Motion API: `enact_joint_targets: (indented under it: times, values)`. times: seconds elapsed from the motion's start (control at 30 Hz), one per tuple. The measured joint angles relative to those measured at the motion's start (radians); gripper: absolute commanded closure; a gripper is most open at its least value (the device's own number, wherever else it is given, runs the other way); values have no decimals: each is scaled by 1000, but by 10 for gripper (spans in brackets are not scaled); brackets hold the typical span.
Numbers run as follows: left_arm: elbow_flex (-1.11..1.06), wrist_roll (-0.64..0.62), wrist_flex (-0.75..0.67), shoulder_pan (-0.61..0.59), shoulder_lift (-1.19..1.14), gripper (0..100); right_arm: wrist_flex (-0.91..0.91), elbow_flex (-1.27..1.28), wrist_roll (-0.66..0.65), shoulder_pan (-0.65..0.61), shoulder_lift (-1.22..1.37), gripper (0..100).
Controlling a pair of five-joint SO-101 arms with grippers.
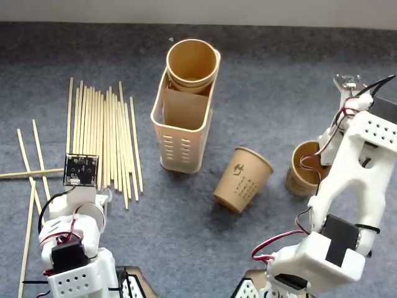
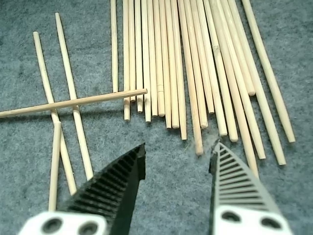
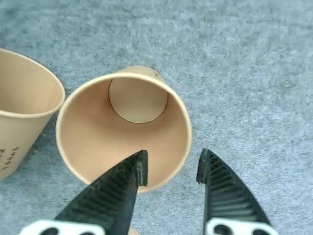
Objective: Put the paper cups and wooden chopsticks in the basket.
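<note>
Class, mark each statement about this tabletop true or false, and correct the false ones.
1. The basket holds stacked paper cups. True.
2. The chopsticks are inside the basket. False: they lie on the table.
3. The right gripper has open jaws at a loose cup's rim. True.
4. The left gripper is shut on a chopstick. False: its jaws are open over the chopsticks, gripping nothing.
5. The printed cup stands upright. False: it lies on its side.
</note>
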State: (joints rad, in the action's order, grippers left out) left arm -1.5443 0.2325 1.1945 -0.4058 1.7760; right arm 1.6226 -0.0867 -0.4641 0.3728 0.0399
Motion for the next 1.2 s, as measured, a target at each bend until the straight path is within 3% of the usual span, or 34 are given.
enact_joint_targets:
  times: [0.4,0.47,0.53,0.63,0.77,0.93,1.2]
  values:
    - [0,0,0,0,0,779,-123,121,0,-55,101,823]
    - [0,0,0,0,0,779,-144,126,0,-71,161,867]
    - [0,0,0,0,0,779,-143,121,0,-72,187,997]
    - [0,0,0,0,0,779,-140,81,0,-69,193,986]
    - [-3,0,0,0,0,779,-57,-60,3,-75,193,991]
    - [-17,0,0,14,0,779,81,-407,121,-129,193,992]
    - [-60,0,-21,71,0,779,124,-898,296,-428,192,992]
